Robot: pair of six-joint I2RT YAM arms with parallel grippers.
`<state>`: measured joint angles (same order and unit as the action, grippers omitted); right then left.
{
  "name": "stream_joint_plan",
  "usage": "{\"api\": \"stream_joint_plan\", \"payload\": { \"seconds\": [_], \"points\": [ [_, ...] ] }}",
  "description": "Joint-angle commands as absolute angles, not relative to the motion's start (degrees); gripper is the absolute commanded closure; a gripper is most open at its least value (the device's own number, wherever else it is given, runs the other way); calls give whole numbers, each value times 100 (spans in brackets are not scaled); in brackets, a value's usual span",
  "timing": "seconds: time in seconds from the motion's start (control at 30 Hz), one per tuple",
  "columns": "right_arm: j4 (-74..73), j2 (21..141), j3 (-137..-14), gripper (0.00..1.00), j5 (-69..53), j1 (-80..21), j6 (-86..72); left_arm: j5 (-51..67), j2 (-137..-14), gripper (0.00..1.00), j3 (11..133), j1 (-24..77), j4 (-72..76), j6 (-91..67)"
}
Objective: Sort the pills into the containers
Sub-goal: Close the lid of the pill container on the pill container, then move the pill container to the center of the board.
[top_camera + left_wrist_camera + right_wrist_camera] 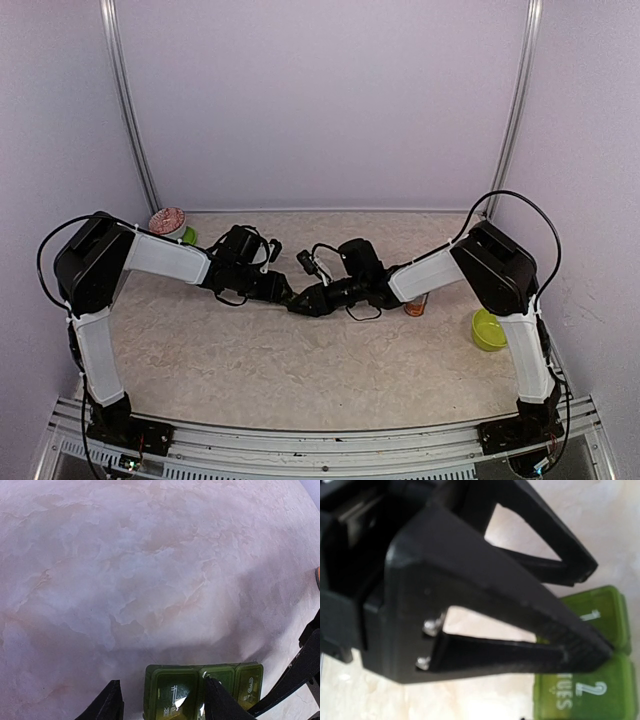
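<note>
the pill organiser (172, 690), a dark green strip of three joined square lidded compartments, lies on the marbled counter (125, 580) near its middle, under the spot where the two arms meet. all its lids are down. the marks "1" and "3" show in the left wrist view, and "1" and "tues 2" in the right wrist view.

the left tool (161, 681) hangs over the strip's end at about half width. compartment 1 sits between its fingers. the left finger (107, 705) stands clear of the strip's edge, and the other finger crosses the line between compartments 1 and 2. whether that one touches the lid i cannot tell.

the right tool (594, 612) reaches in from the other side, its fingers drawn narrow with a small gap between the tips. the tips sit at compartment 1. whether they pinch the lid or any part of it i cannot tell.

a lime-green bowl (488, 330) rests by the right arm, well apart from the strip, with a small orange bottle (415, 307) between bowl and strip. a reddish patterned dish (168, 220) sits at the far left, a small green thing (189, 236) touching it.
</note>
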<state>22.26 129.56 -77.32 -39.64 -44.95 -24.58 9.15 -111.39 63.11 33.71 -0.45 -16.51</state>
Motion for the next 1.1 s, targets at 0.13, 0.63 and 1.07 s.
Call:
{"api": "stream_joint_plan", "payload": {
  "seconds": [0.13,0.63,1.07],
  "points": [
    [1963,13179,-7426,67,-3856,-4392,-2859,782,-11162,47,6188,3296,-545,-1552],
    [2238,12368,-7531,57,-4425,-4368,-2680,871,-11077,46,6304,3288,-537,-1567],
    [972,11285,-7081,28,-3150,-4285,-1230,1822,-10884,33,6095,3213,69,-1861]
  ]
}}
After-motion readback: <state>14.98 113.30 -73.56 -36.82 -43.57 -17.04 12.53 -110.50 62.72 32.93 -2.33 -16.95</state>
